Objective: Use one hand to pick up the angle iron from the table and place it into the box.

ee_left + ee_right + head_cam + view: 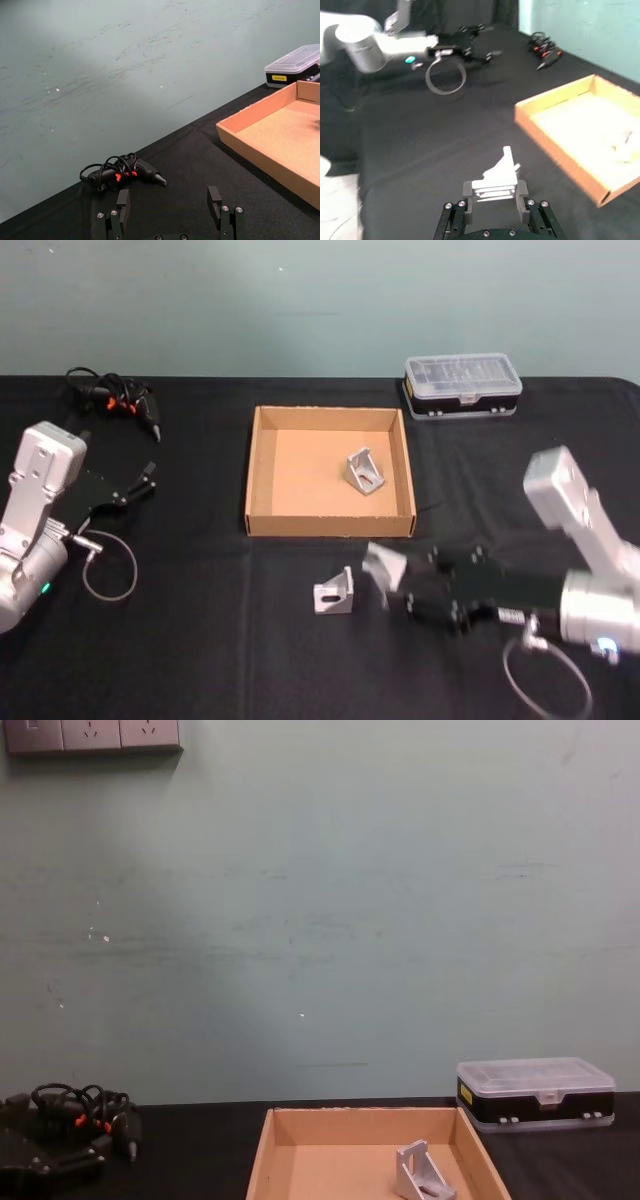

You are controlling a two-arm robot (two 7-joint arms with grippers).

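Note:
My right gripper [400,585] is shut on a silver angle iron [384,567], held above the black table [200,640] just in front of the box's front right corner. The right wrist view shows the same angle iron [497,177] clamped between the fingers [468,189]. Another angle iron [334,592] stands on the table to its left. One more angle iron [365,471] lies inside the tan cardboard box [262,455], also seen as a bracket [420,1172] in the box [262,1150]. My left gripper [150,480] is parked at the far left, open [170,206].
A clear-lidded black case [462,384] sits behind the box at the right. A black tool with a coiled cord and orange parts [115,400] lies at the back left. Open table stretches between the left arm and the box.

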